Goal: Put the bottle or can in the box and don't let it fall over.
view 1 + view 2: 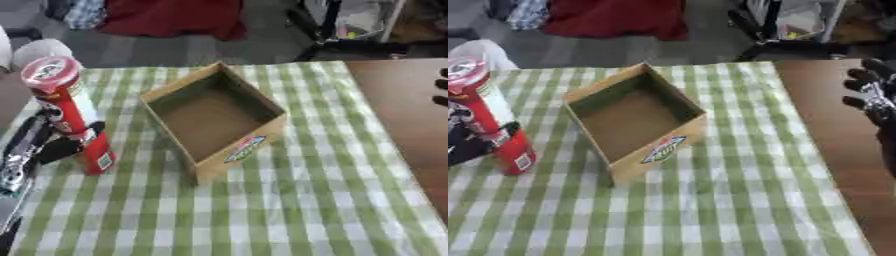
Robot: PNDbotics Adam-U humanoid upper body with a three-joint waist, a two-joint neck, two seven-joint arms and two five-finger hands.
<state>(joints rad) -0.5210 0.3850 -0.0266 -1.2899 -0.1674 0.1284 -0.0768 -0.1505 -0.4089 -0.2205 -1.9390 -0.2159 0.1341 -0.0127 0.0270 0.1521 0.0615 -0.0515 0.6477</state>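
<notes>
The left robot hand [52, 142] is curled in a grasp (thumb forward), the right robot hand [872, 97] resting relaxed.

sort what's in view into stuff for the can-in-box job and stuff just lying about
For the job:
- red snack can, upright, left of the box
- open cardboard box, holding nothing
- left hand, fingers curled round the can

Lying about:
- right hand, idle at the right edge
- green checked tablecloth
- red cloth on the floor beyond
</notes>
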